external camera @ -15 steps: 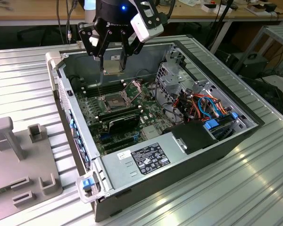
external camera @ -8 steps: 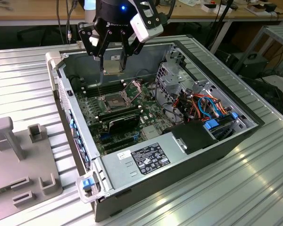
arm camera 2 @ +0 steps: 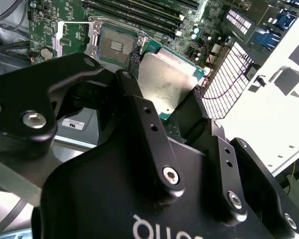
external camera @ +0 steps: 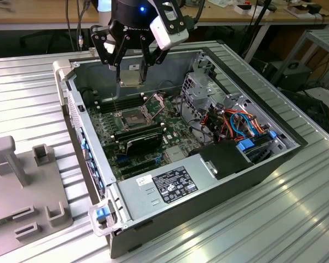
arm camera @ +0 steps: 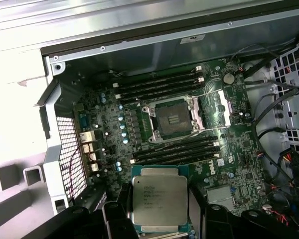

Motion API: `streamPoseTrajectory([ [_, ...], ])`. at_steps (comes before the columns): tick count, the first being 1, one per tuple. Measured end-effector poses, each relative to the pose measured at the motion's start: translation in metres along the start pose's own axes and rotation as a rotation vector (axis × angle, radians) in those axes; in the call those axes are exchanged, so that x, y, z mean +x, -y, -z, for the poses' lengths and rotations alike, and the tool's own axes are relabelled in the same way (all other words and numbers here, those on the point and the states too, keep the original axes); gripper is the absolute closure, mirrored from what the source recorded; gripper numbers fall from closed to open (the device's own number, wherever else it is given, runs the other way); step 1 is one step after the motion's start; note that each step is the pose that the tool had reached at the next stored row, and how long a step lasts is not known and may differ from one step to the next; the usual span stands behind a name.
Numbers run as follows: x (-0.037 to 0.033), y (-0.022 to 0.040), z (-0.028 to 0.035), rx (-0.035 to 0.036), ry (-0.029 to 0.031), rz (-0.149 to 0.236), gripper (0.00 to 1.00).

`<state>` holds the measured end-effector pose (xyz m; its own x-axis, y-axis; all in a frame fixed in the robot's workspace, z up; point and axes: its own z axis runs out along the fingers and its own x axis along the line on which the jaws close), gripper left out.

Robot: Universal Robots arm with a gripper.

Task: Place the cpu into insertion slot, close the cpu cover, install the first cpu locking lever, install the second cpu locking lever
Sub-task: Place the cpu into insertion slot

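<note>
Ribbed aluminium table (external camera: 296,219) in a workshop, wooden benches (external camera: 38,11) along the far side.

In the exterior view:
- An open computer case (external camera: 236,181) lying flat on the table, green motherboard (external camera: 107,129) facing up inside.
- Well apart at the exterior view's left, a grey plastic fixture (external camera: 22,181).
- Along the case's near edge, the power supply (external camera: 170,186).
- Toward the exterior view's right, a drive cage (external camera: 203,82) and coloured cables (external camera: 238,123).
- Over the far part of the board, the gripper (external camera: 131,72), clamped on the cpu (external camera: 131,79) and hanging clear above the board.
- Below and nearer, the insertion slot (external camera: 132,118), bare, with the cpu cover (external camera: 155,103) swung up beside it toward the exterior view's right.
- Just near of the slot, a black card (external camera: 142,141).

In the second wrist view:
- Black fingers (arm camera 2: 139,114) pressed against two opposite edges of the cpu (arm camera 2: 164,82), silvery top upward.
- Beyond the chip, the insertion slot (arm camera 2: 113,46), apart from it and uncovered.

In the first wrist view:
- The cpu (arm camera: 159,199) level between the fingers, well short of the insertion slot (arm camera: 172,119).
- Long memory slots (arm camera: 159,84) flanking the slot on two sides.
- The cpu cover (arm camera: 228,110) folded open just beside the slot, away from the perforated rear panel (arm camera: 70,149).
</note>
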<state>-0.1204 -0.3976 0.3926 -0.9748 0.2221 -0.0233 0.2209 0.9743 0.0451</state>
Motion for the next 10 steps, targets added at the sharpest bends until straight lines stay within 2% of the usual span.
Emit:
streamPoseTrajectory([
  [10,0.0,0.0,-0.0001,0.001,0.0018,-0.041,0.45],
])
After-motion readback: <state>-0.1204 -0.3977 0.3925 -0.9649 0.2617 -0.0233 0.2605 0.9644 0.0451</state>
